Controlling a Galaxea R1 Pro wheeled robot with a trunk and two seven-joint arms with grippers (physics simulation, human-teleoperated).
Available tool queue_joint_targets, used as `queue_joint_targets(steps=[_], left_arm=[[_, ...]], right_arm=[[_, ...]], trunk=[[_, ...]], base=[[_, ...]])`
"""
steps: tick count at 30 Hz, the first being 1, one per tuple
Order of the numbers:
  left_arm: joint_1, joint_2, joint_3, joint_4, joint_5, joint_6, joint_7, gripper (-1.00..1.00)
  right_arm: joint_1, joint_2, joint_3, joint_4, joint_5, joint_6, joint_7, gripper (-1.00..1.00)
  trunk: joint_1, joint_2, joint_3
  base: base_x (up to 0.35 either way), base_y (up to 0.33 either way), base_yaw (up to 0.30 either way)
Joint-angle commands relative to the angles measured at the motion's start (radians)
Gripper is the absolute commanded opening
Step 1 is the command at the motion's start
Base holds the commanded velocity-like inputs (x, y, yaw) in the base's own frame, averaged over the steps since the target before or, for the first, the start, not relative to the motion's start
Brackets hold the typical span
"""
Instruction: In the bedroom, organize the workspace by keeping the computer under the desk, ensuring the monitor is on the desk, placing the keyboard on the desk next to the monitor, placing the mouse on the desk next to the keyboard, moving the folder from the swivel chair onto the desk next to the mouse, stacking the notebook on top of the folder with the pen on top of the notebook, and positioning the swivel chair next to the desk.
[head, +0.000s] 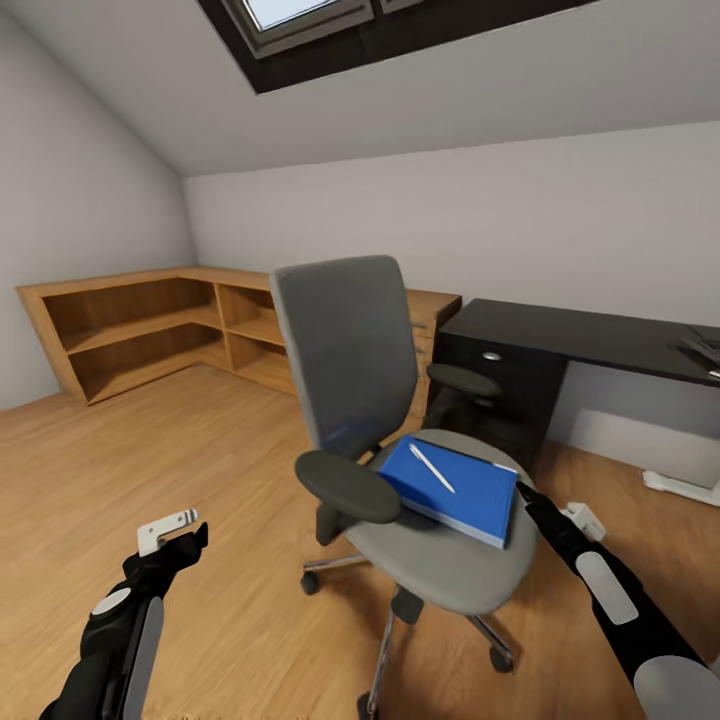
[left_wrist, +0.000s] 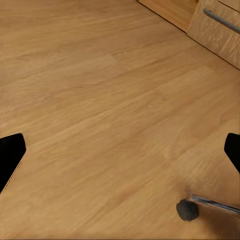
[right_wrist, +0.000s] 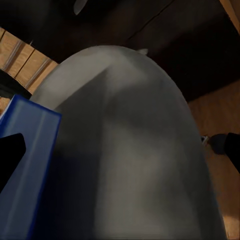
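The bedroom has pale grey walls, a sloped ceiling with a skylight, and a light wood floor. Light-wood shelves run along the far corner, and to their right the long black desk stands against the wall, its drawer unit facing the room. Something dark lies on its surface at the far right edge, too cropped to name.

In the middle of the floor, a little apart from the desk, the grey swivel chair stands with its black armrests out to either side. The bright-blue folder lies flat on the seat, and the pale pen rests on top of it at a slant.

The right gripper reaches the seat's edge just beside the folder's near corner; its fingers stand spread, nothing between them. The left gripper hangs low over bare floor, its fingers also parted and empty, near a chair castor.
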Motion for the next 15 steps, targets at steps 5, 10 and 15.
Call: queue_joint_targets(steps=[5, 10, 15], left_arm=[[-0.001, 0.000, -0.024, 0.001, 0.001, 0.011, 0.002, 1.00], [-0.001, -0.001, -0.032, 0.019, 0.001, 0.012, 0.001, 1.00], [-0.001, 0.000, -0.056, 0.026, 0.001, 0.012, 0.001, 1.00]], right_arm=[[0.001, 0.009, 0.000, 0.000, -0.012, 0.006, 0.005, 1.00], [0.001, 0.009, 0.000, 0.000, -0.012, 0.005, 0.005, 1.00], [0.001, 0.009, 0.000, 0.000, -0.011, 0.003, 0.005, 1.00]], trunk=[[0.000, 0.000, -0.002], [0.000, 0.000, -0.002], [0.000, 0.000, -0.002]], base=[[0.000, 0.000, 0.139], [-0.054, 0.000, 0.011], [-0.250, 0.000, 0.002]])
